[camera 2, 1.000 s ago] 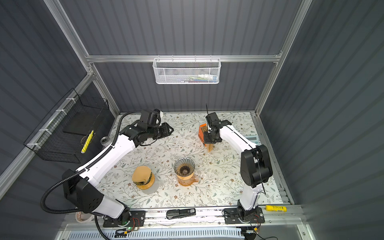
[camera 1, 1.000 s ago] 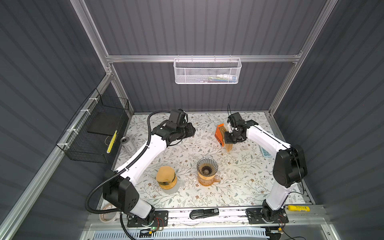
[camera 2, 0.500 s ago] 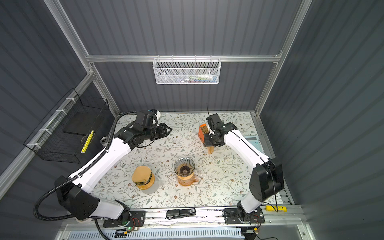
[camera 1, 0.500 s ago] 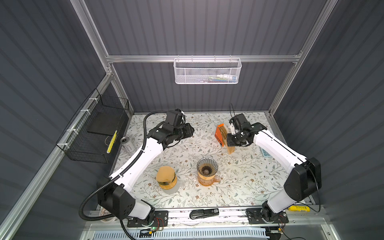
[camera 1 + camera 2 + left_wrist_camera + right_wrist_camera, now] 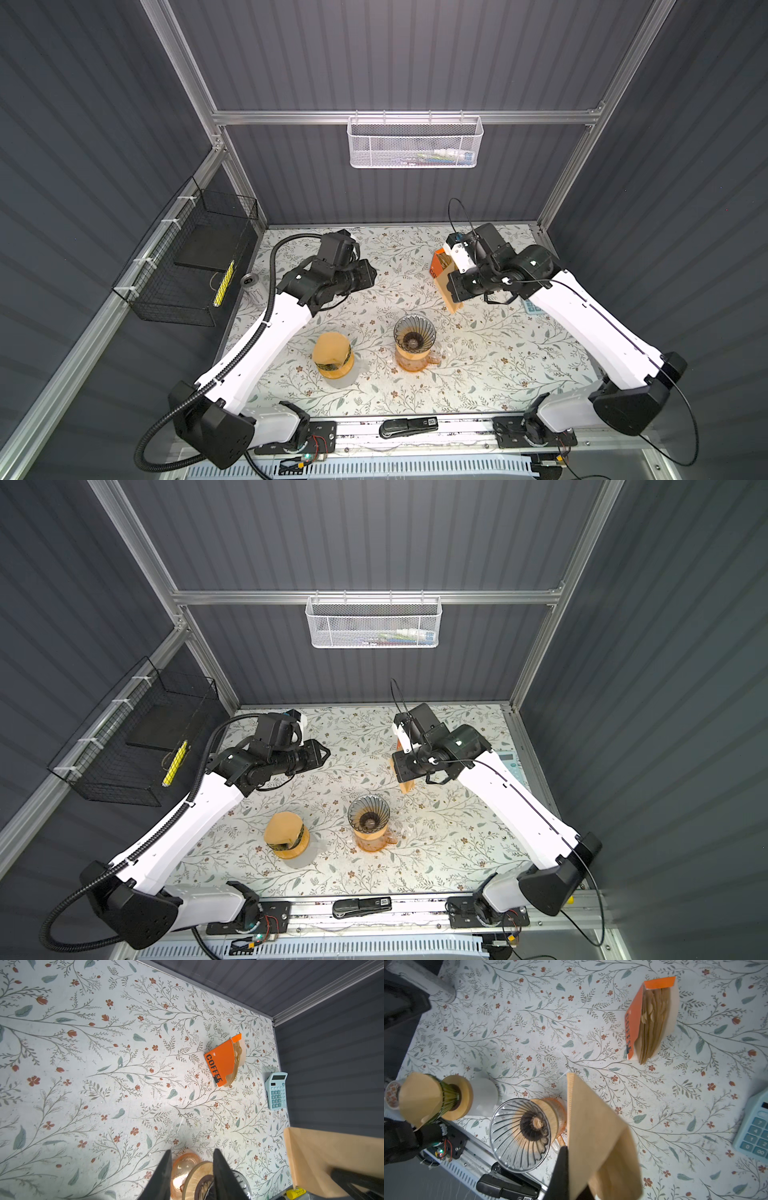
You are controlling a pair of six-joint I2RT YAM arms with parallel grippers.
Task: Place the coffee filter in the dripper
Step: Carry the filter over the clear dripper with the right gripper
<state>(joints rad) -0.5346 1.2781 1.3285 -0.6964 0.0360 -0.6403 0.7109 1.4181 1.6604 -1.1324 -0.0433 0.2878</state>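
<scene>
One bare dripper (image 5: 519,1134), one lined dripper (image 5: 425,1099), one filter box (image 5: 220,1061); right tool (image 5: 571,1167) pinches one filter (image 5: 596,1130) (flat); left tool (image 5: 192,1153) half-open.

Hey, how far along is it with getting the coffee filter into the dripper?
Done: one filter is out of the orange box, pinched in the right gripper. In hand: it hangs above the table, short of the glass dripper. Left: the dripper is empty, so the filter must be brought over it, lowered in and released. The left gripper is open, holding nothing.
</scene>
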